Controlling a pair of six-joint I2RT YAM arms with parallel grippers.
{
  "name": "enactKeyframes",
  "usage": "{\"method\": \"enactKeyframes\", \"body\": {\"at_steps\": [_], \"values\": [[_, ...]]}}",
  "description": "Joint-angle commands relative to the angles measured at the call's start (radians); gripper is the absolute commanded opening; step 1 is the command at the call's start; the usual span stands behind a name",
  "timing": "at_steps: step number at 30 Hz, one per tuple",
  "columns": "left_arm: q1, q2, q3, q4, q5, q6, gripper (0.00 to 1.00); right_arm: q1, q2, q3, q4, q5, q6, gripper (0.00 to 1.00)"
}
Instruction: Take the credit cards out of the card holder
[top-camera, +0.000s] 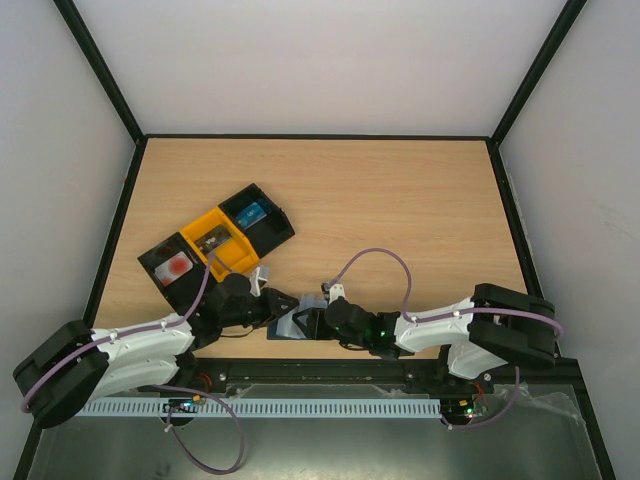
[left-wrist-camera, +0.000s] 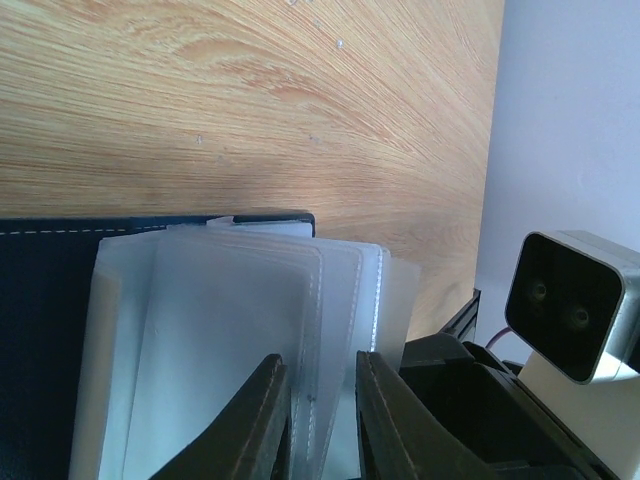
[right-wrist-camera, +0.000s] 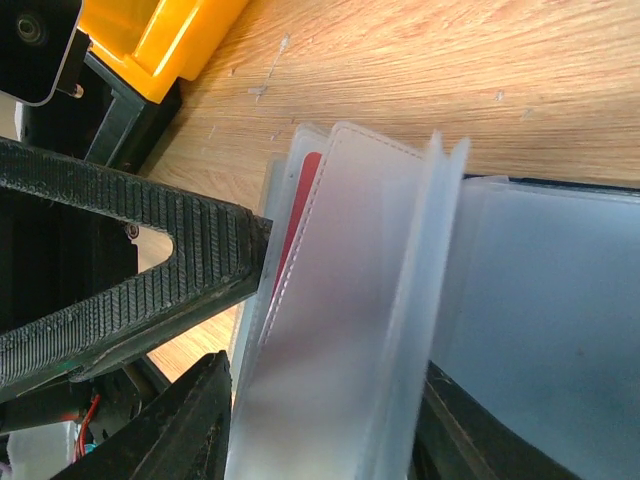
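Card holder lies open, sleeves fanned; credit cards well apart.

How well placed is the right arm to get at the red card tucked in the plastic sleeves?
Probably yes: the right gripper straddles the plastic sleeves, and the red card shows in one, though the left gripper, part open at the sleeves, crowds that side.

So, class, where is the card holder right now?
In the top view, the card holder lies at the table's near edge, centre, between the left gripper and right gripper.
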Motion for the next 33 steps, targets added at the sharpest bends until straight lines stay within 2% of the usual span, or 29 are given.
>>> {"method": "enactKeyframes", "body": {"at_steps": [1,11,16,26,31,33], "values": [[-0.006,0.003,0.018,0.008,-0.005,-0.001,0.21,0.005,-0.004,-0.003,-0.016,0.038,-0.004,0.44],[-0.006,-0.023,0.025,-0.066,-0.043,0.026,0.21,0.005,-0.013,-0.004,-0.033,0.050,-0.006,0.48],[-0.005,-0.053,0.030,-0.132,-0.075,0.038,0.21,0.005,-0.013,-0.006,-0.031,0.049,-0.007,0.45],[-0.006,-0.045,0.024,-0.122,-0.072,0.041,0.21,0.005,-0.014,-0.018,-0.006,0.041,-0.002,0.36],[-0.005,-0.054,0.024,-0.123,-0.073,0.041,0.22,0.005,-0.013,-0.027,0.008,0.037,0.005,0.36],[-0.006,-0.057,0.024,-0.127,-0.076,0.041,0.22,0.006,-0.013,-0.030,0.018,0.035,0.008,0.39]]}}
